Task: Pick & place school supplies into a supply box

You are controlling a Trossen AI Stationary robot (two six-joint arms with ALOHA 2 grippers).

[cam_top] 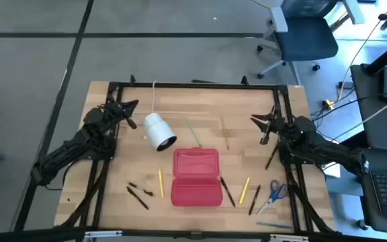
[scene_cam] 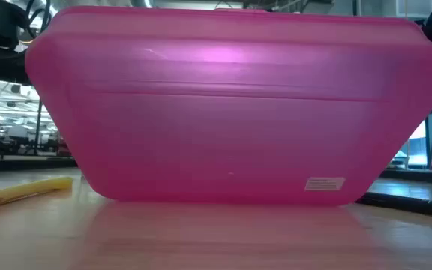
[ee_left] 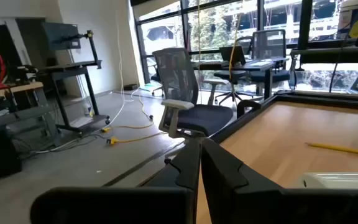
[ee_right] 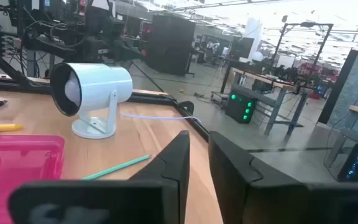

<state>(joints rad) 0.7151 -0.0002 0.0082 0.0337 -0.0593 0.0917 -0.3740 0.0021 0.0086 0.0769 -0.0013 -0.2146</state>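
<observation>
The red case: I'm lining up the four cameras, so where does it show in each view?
High: red case at table centre, toward the near edge.
Low: fills nearly the whole picture.
Left wrist: not in it.
Right wrist: a corner at the lower left.
Shared landmark: the white cylinder beside it.

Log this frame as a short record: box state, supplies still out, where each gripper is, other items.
supply box: open, near table's front centre
supplies out: yellow pencil and black pens left of box; green pencil behind it; scissors right of it
left gripper: back left, holding nothing
right gripper: back right, holding nothing
other: white cylinder with cord
progress: nothing visibly placed
</observation>
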